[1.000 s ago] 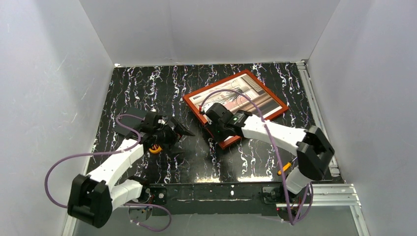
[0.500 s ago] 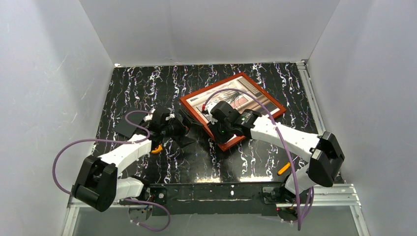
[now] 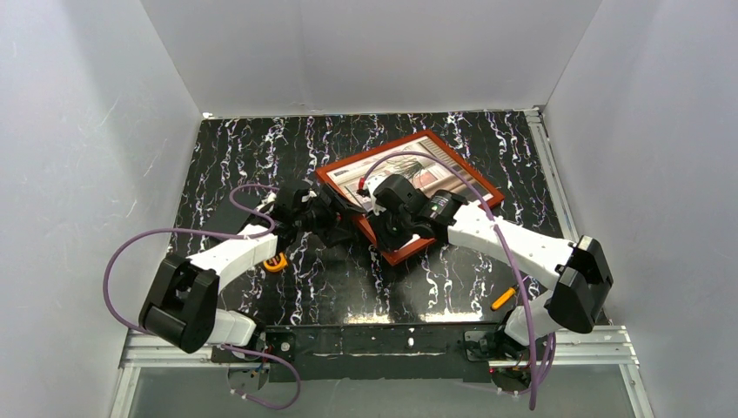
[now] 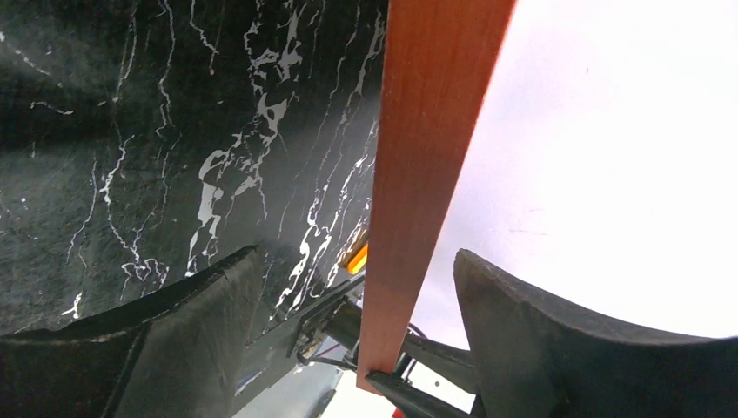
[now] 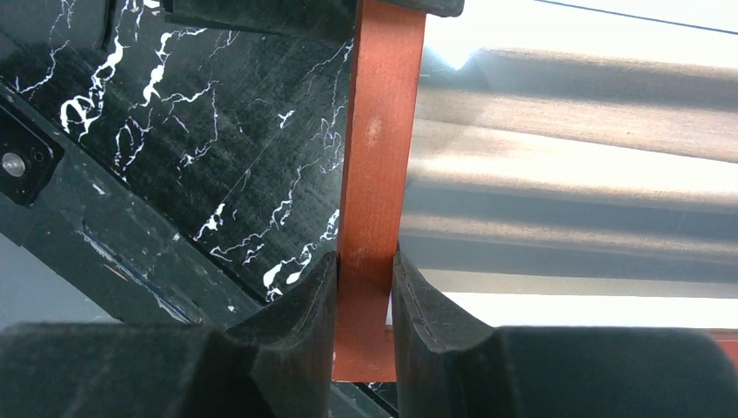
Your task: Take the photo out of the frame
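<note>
Frame [image 5: 379,174] sits pinched in right jaws (left jaws straddle it).

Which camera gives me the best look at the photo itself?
The top external view: it shows most of the photo inside the frame, though the right arm covers its near part. The right wrist view catches only a blurred striped strip beside one rail; the left wrist view shows only white glare there.

The black, white-veined surface [image 3: 261,148] carries the frame [image 3: 374,153] holding the photo [image 3: 444,170] toward 1 o'clock, a small orange piece [image 3: 276,264] at 8 o'clock and another orange piece [image 3: 502,299] at 4 o'clock.
</note>
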`<action>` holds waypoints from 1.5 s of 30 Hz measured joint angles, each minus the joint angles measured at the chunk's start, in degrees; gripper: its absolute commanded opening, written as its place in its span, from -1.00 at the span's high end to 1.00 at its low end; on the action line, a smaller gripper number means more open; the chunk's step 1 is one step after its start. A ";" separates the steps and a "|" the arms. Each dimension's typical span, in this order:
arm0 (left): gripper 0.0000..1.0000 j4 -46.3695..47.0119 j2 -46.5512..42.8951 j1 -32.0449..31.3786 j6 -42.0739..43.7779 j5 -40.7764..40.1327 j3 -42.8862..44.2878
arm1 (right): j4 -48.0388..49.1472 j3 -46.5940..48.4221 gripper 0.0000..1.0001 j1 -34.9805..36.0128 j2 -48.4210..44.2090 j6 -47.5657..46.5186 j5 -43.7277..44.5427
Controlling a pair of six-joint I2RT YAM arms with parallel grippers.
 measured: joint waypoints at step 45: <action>1.00 -77.75 -11.56 4.13 5.46 -9.51 42.10 | 18.47 -16.52 -0.58 33.31 -29.09 -29.09 29.20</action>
